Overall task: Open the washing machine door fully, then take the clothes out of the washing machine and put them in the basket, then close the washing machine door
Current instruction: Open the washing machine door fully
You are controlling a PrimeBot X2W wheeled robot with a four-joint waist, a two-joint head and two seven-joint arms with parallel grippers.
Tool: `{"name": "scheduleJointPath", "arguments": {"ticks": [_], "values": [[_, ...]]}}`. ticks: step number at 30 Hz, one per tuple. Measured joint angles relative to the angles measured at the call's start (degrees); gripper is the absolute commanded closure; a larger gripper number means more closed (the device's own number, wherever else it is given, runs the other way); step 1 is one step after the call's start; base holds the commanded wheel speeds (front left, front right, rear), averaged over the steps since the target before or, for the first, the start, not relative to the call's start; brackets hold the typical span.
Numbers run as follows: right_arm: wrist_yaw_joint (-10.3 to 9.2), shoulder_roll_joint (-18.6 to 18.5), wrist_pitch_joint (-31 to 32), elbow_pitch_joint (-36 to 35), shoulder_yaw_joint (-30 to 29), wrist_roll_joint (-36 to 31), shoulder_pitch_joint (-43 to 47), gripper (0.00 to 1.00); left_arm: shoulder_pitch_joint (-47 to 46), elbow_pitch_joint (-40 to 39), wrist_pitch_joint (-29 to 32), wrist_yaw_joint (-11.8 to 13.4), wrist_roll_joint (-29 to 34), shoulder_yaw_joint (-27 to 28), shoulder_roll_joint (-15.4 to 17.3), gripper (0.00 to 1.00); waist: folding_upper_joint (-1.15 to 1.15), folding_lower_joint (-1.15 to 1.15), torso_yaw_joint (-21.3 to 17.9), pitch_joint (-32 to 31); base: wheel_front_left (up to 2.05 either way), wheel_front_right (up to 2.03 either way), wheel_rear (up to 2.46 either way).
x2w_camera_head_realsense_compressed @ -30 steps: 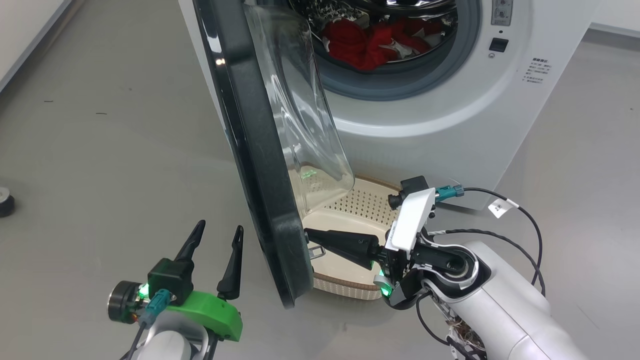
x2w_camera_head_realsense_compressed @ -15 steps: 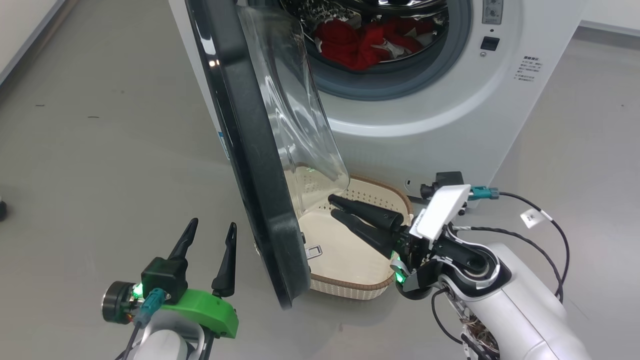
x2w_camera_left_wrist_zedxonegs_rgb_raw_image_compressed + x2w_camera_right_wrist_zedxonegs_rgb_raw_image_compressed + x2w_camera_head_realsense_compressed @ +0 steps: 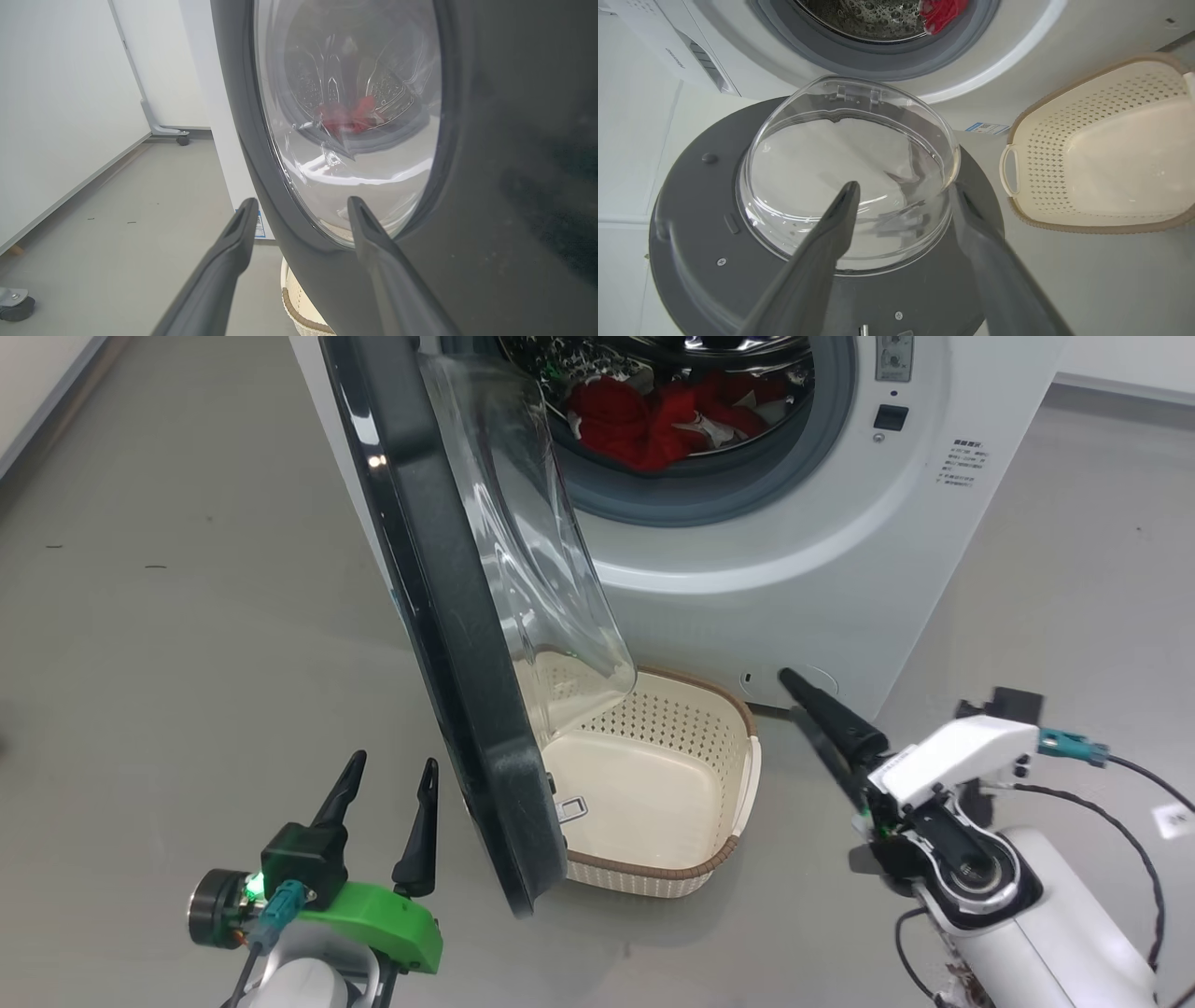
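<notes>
The white washing machine stands ahead with its door swung out edge-on towards me, the clear glass bowl facing the drum. The red clothes lie in the drum; through the door glass the clothes show again. On the floor under the door sits the cream basket, with nothing in it. My left gripper is open just outside the door's black rim, touching nothing. My right gripper is open to the right of the basket, its fingers aimed at the door's inner face.
Grey floor lies all around. A white wall panel runs along the left, with a wheeled foot at its far end and a caster close by. Cables hang off my right wrist.
My right gripper has opened and pulled back to the right, off the door's inner rim and past the basket. The head camera has shifted a little. The left gripper has stayed put.
</notes>
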Motion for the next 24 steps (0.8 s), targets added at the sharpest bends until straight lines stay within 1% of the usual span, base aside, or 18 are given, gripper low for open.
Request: {"name": "scheduleJointPath", "arguments": {"ticks": [8, 12, 16, 18, 19, 24], "values": [[0.00, -3.90, -12.91, -0.64, -1.33, -12.83, 2.96, 0.00, 0.05, 0.32, 0.00, 0.00, 0.00, -0.15, 0.00, 0.00, 0.00, 0.00, -0.05, -0.48, 0.00, 0.00, 0.00], [0.00, -8.68, -20.29, -0.93, -1.08, -23.10, 3.01, 0.00, 0.28, 0.63, 0.00, 0.00, 0.00, -0.13, 0.00, 0.00, 0.00, 0.00, 0.14, -0.86, 0.00, 0.00, 0.00], [0.00, -13.34, -28.05, -0.13, -0.11, -34.87, 3.15, 0.00, 0.31, 0.70, 0.00, 0.00, 0.00, 0.12, 0.00, 0.00, 0.00, 0.00, 0.24, -1.16, 0.00, 0.00, 0.00], [-0.04, -15.21, -31.92, 0.63, 0.08, -39.68, 3.47, 0.00, 0.35, 0.71, 0.00, 0.01, 0.00, 0.34, 0.00, 0.00, 0.00, 0.00, 0.25, -1.33, 0.00, 0.00, 0.00], [-0.21, -16.01, -32.84, 0.74, 0.30, -42.31, 3.70, 0.00, 0.40, 0.74, 0.00, 0.01, 0.00, 0.46, 0.00, 0.00, 0.00, 0.00, 0.24, -1.42, 0.00, 0.00, 0.00], [-3.99, -17.55, -30.86, 0.59, 1.12, -51.74, 3.97, 0.00, 0.93, 0.87, 0.00, 0.44, 0.00, 0.83, 0.00, 0.00, 0.00, 0.00, 0.12, -1.84, 0.00, 0.00, 0.00]]}}
